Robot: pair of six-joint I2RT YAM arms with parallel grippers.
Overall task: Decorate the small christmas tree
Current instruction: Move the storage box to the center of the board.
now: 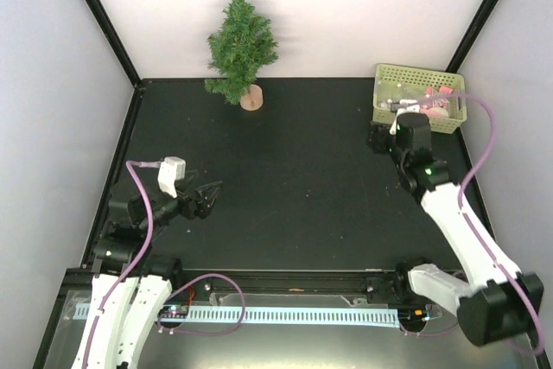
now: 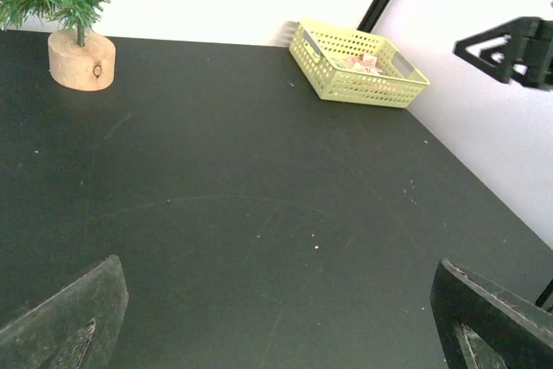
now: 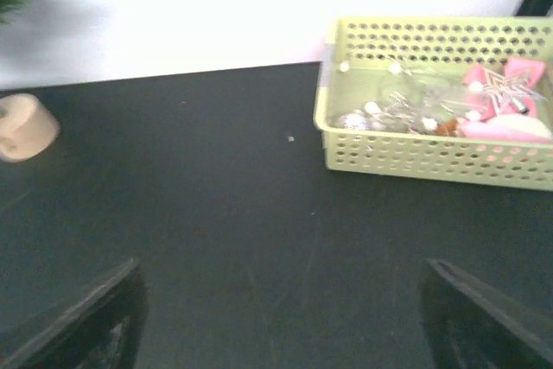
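A matte black bench [image 1: 294, 179] walled in white is seen, the small christmas tree [image 1: 241, 41], dark green on a light-wood stump, stood bare at its far edge. The right end effector [image 3: 281, 321] is held open and empty close before a pale green perforated basket [image 1: 381, 101] of pink ornaments [image 3: 518, 75], the left end effector [image 1: 210, 198] open and idle. The first pick is still to be made: 1 ornament must next be pinched.

The left gripper [image 1: 210, 197] gapes empty on the folded left arm [image 1: 130, 213]; the right gripper [image 3: 276, 321], jaws spread wide, holds nothing on the outstretched right arm [image 1: 458, 222].
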